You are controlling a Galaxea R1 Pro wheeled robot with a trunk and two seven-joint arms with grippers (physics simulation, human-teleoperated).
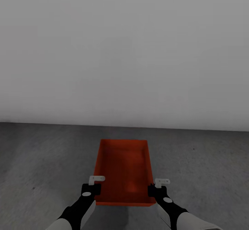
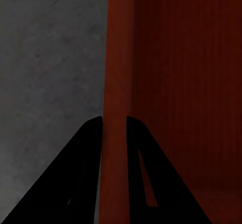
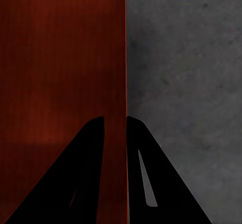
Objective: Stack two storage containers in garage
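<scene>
One red-orange storage container [image 1: 124, 168], open-topped and empty, sits low in the middle of the head view over the dark grey garage floor [image 1: 41, 161]. My left gripper [image 1: 92, 189] is shut on its left wall near the close corner, and my right gripper [image 1: 154, 189] is shut on its right wall. In the left wrist view the gripper [image 2: 114, 119] straddles the thin wall of the container [image 2: 171, 82], one finger inside and one outside. The right wrist view shows the gripper [image 3: 115, 118] pinching the container's [image 3: 60, 72] other wall. Whether the box touches the floor I cannot tell.
A plain white-grey wall [image 1: 124, 50] stands straight ahead and meets the concrete floor a short way beyond the container's far end. Bare floor [image 1: 207, 161] stretches to both sides of the box.
</scene>
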